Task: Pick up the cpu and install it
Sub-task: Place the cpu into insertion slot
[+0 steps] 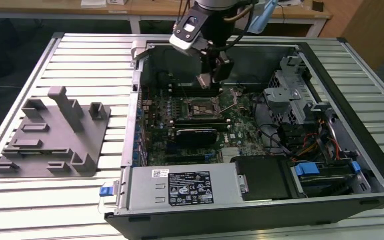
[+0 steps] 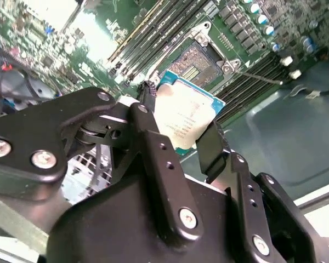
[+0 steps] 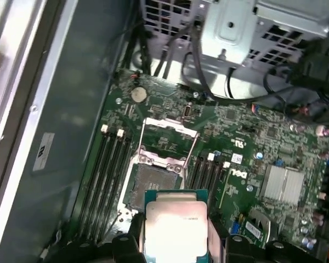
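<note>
My gripper [image 1: 210,80] hangs inside the open computer case, shut on the cpu [image 1: 205,80]. In both wrist views the cpu [image 2: 184,116] [image 3: 175,229] is a flat square chip with a silvery-white top and a thin greenish edge. It is pinched between the two black fingers [image 2: 147,107]. The chip is held in the air above the motherboard, not touching it. The motherboard socket [image 1: 202,106] [image 2: 199,62] [image 3: 152,181] lies bare below and a little ahead of the chip. The socket's metal load plate [image 3: 169,133] is swung open.
A gray plastic holder block [image 1: 52,135] stands on the slatted table at the exterior view's left. Inside the case are a power supply [image 1: 182,187], a metal drive cage [image 1: 297,95] with cables, memory slots [image 3: 107,175] beside the socket, and a finned heatsink [image 3: 283,183].
</note>
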Controlling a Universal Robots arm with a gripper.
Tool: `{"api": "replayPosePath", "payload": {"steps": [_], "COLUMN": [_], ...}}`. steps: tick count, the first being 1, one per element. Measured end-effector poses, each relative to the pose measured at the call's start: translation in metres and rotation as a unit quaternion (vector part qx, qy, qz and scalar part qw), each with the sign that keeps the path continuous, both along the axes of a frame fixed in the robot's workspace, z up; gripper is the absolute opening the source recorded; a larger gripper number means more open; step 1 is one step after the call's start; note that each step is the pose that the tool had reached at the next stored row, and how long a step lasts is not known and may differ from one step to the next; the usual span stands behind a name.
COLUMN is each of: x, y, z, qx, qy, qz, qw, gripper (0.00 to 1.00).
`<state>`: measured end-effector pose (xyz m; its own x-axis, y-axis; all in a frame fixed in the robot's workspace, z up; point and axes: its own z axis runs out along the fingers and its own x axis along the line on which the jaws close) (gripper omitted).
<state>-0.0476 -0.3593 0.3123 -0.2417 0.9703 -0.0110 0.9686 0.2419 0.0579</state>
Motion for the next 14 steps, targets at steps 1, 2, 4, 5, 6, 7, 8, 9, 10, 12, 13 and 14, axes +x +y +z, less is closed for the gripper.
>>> {"api": "replayPosePath", "payload": {"steps": [1,2,4,5,6,7,8,9,10,12,13,14], "x": [0.0,0.0,0.0,0.0,0.0,0.0,0.0,0.0,0.0,0.0,0.0,0.0], "y": [0.0,0.0,0.0,0.0,0.0,0.0,0.0,0.0,0.0,0.0,0.0001,0.0002], "z": [-0.0002,-0.0005,-0.0011,-0.0016,-0.0023,-0.0031,-0.0042,-0.0054,-0.0066,-0.0094,-0.0111,-0.0129], "qx": [-0.0001,-0.0001,0.0,0.0,0.0001,0.0001,0.0,0.0001,0.0003,0.0007,0.0007,0.0007], "qy": [0.0,0.0001,0.0,0.0,0.0,0.0,0.0,0.0,0.0,0.0,0.0001,0.0], "qz": [-0.009,-0.018,-0.036,-0.045,-0.054,-0.063,-0.073,-0.082,-0.09,-0.104,-0.107,-0.107], "qw": [1.0,0.9998,0.9994,0.999,0.9985,0.998,0.9974,0.9967,0.9959,0.9946,0.9943,0.9942], "gripper": [0.54,0.54,0.54,0.54,0.54,0.54,0.54,0.54,0.54,0.54,0.54,0.54]}}
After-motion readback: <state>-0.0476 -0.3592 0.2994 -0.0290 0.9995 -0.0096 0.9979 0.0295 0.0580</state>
